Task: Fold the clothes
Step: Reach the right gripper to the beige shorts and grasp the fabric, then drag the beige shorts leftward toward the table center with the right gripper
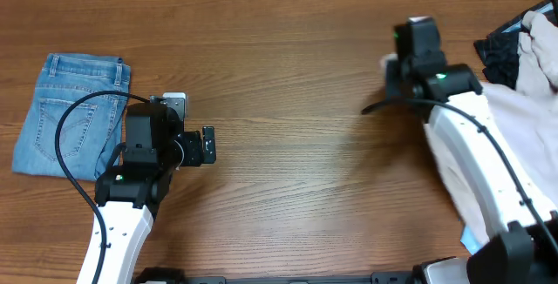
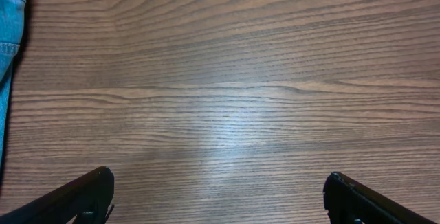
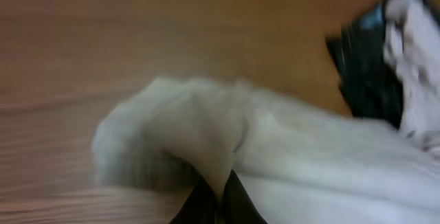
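Note:
The cream shorts [image 1: 523,114] lie bunched at the table's right side, partly under my right arm. In the right wrist view the pale cloth [image 3: 289,155] fills the lower frame, blurred. My right gripper [image 3: 221,198] is shut on a fold of the shorts; in the overhead view it sits at the cloth's left end [image 1: 390,73]. My left gripper [image 2: 218,189] is open and empty over bare wood, and shows in the overhead view [image 1: 199,145] just right of the folded jeans.
Folded light-blue jeans [image 1: 70,114] lie at the far left; their edge shows in the left wrist view [image 2: 8,18]. A black garment [image 1: 506,53] lies at the back right under the shorts, also in the right wrist view [image 3: 364,73].

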Action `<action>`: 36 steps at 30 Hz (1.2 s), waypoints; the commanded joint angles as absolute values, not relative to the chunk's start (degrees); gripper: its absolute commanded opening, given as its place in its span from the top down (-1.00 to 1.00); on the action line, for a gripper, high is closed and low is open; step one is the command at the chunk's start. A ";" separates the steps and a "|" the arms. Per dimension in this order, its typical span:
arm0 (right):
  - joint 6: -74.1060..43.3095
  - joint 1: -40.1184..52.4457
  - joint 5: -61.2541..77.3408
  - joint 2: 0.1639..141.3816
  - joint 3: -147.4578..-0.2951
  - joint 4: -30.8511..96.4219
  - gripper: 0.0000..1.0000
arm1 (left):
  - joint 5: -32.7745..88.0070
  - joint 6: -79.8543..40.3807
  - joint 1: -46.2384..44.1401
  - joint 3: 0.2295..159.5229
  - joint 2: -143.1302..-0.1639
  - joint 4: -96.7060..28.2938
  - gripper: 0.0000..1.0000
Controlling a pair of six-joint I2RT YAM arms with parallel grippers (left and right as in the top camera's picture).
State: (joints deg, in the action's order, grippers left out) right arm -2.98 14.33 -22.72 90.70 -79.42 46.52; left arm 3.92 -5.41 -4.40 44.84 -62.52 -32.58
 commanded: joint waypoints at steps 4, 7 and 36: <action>-6.48 26.02 -21.28 90.04 -82.85 41.04 0.92 | 4.56 -4.73 -4.12 46.39 -62.63 -32.29 -1.00; -8.27 28.67 -20.27 90.96 -82.83 36.58 0.92 | 4.54 -4.73 -4.12 46.39 -62.63 -32.29 -1.00; -14.98 21.23 -13.54 88.90 -83.09 63.09 -1.00 | 5.58 -17.41 -4.14 46.39 -62.63 -30.46 -1.00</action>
